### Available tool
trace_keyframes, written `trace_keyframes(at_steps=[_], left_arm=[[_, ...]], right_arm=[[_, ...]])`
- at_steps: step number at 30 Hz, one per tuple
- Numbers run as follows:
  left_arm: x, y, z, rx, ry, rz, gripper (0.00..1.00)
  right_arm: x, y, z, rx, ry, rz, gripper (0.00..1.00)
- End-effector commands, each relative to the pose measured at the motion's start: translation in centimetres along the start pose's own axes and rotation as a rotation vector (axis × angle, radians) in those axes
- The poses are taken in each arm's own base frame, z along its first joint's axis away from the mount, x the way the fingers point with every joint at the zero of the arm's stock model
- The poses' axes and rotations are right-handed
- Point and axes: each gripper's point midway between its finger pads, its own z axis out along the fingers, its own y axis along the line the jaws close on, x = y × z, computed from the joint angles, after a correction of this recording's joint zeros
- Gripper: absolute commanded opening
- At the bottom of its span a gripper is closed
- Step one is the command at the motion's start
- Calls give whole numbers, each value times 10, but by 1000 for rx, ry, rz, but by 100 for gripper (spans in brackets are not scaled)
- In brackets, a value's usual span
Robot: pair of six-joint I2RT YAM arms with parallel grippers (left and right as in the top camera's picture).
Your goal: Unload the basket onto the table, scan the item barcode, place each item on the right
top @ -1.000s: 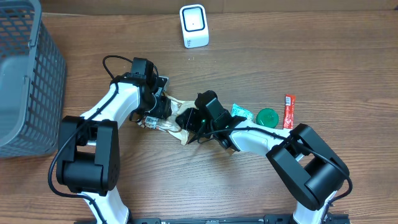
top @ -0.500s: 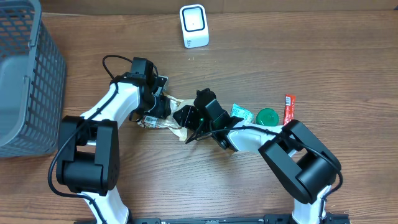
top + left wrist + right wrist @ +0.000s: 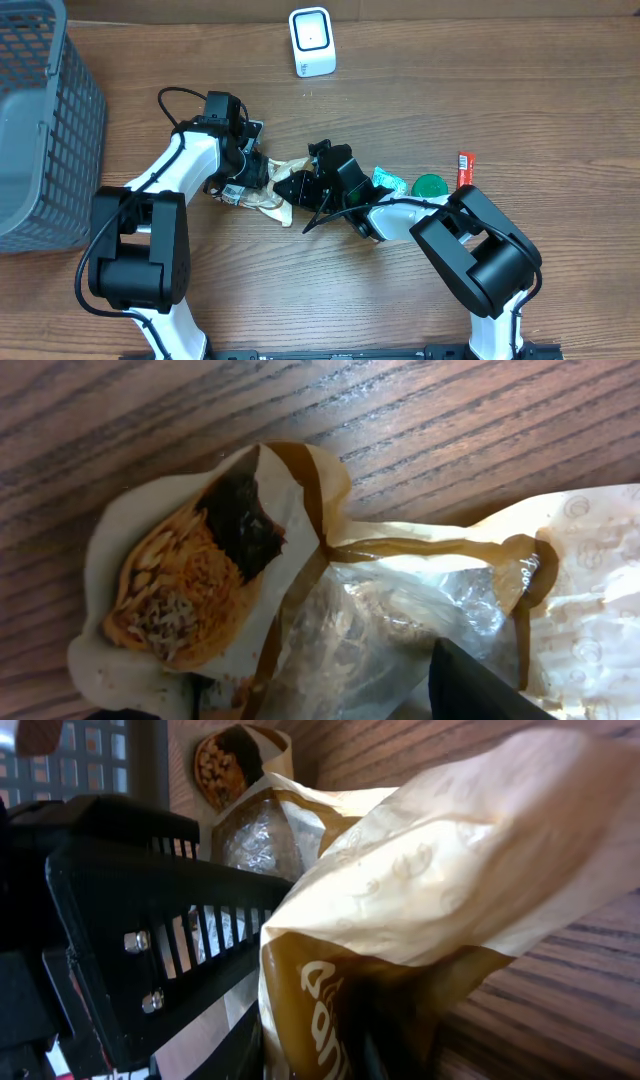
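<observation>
- Between my two arms: the cream-and-brown snack bag [image 3: 273, 204], well apart from the scanner [image 3: 311, 42].
- My right jaws clamp its brown end.
- Left jaws at its other end; grip, I cannot tell.

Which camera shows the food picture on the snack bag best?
Left wrist view: the food picture looks big and clear. Right wrist shows it small near the top; overhead shows only the tiny crumpled snack bag.
</observation>
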Motion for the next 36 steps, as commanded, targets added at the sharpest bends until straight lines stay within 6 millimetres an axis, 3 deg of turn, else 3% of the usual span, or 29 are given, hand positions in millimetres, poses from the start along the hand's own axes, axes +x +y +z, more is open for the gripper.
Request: trace_keyframes(at_steps=[1,4,10,13,17,20,24,30,36], left_arm=[[11,-10,12,55,54,0,66],[-15,-1,-18,42,-37,-44,72],[-56,29,-104,1,-278,-150,79],[-58,50,-142,-57,-365,-194,83],[-44,90,-180,-196,-424,-282,89],[-29,117,-192,-284,-417,-342,99],[-17,135,-192,-305,-392,-394,100],[-16,137,-191,-305,-388,-403,100],[-16,136,-191,-306,-388,-402,100]], right_arm=[[7,39,-6,-110,58,-114,15],[3,36,-15,-51,31,-168,13],[0,37,-36,38,10,-298,8],[3,35,-41,58,28,-348,6],[6,35,-46,74,41,-382,4],[2,40,-52,79,23,-395,4],[-5,44,-66,124,-16,-451,4],[-11,40,-90,227,-52,-510,4],[-6,37,-92,231,-20,-532,4]])
